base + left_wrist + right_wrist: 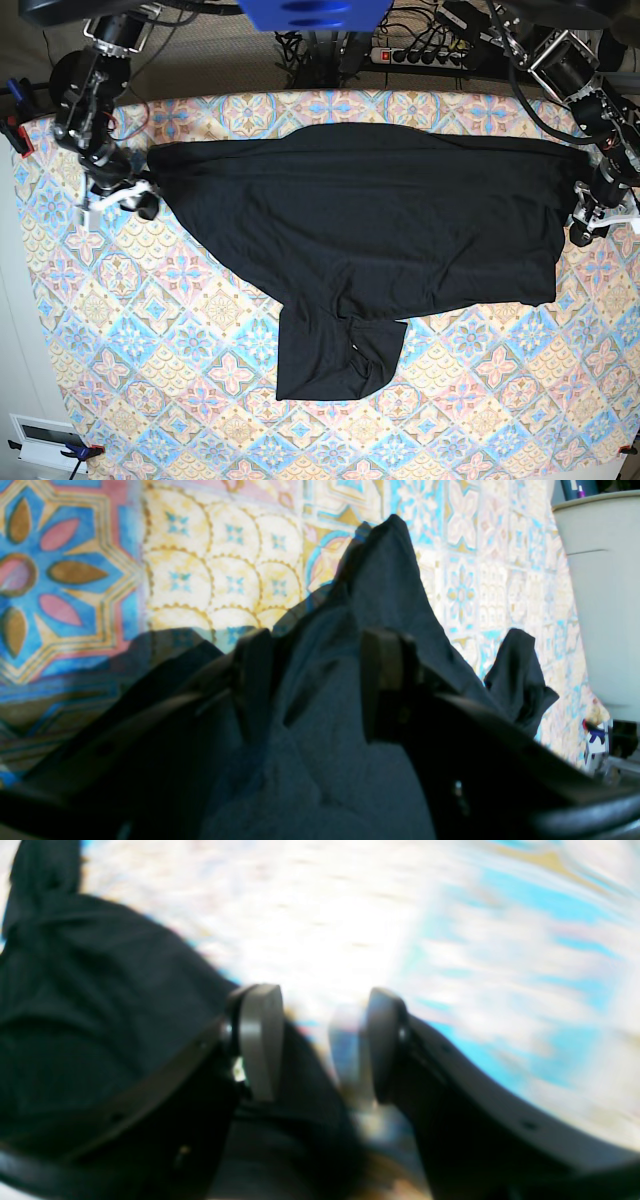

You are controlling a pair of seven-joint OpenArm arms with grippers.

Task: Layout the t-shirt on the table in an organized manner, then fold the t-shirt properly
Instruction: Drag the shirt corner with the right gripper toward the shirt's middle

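Presently, laying-out step. T-shirt (380, 230): black, spread across the far half of the table (150, 400), one sleeve bunched toward the near side. Left gripper (320, 680): fingers apart, cloth bunched between them; whether it pinches, I cannot tell. Right gripper (312, 1045): jaws apart, empty, beside the shirt's edge. Next, likely: smooth that sleeve flat before folding. Labels, writing: none readable.

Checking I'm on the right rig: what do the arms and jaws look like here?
Both arms are black, jointed segments with exposed black cables near the top. The right gripper has dark curved arms ending in rounded grey pads. The left gripper looks mostly black, with the same rounded pads. No markings visible.
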